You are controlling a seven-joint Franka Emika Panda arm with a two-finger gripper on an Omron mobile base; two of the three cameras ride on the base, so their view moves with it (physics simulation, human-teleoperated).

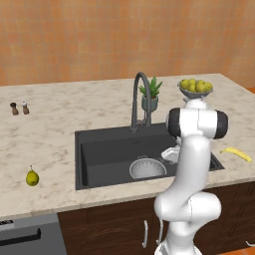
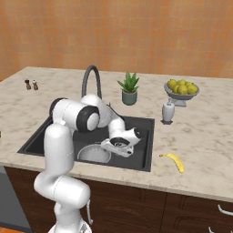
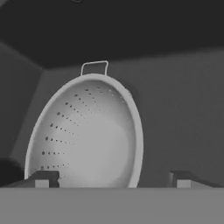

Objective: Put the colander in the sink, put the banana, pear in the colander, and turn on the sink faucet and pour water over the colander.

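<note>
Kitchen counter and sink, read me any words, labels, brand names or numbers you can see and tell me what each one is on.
None: no text, label, brand or number can be read in any view.
The colander, sink, faucet, fruit bowl, plant pot and the two shakers all show plain surfaces.
The white jar is plain too, as far as its small size shows.

Marbled counter (image 1: 74,119): banana (image 1: 237,154) right of claw (image 2: 119,148), pear (image 1: 32,178) far left, shakers (image 1: 19,107), plant (image 1: 150,94) and fruit bowl (image 1: 195,88) beyond.
</note>
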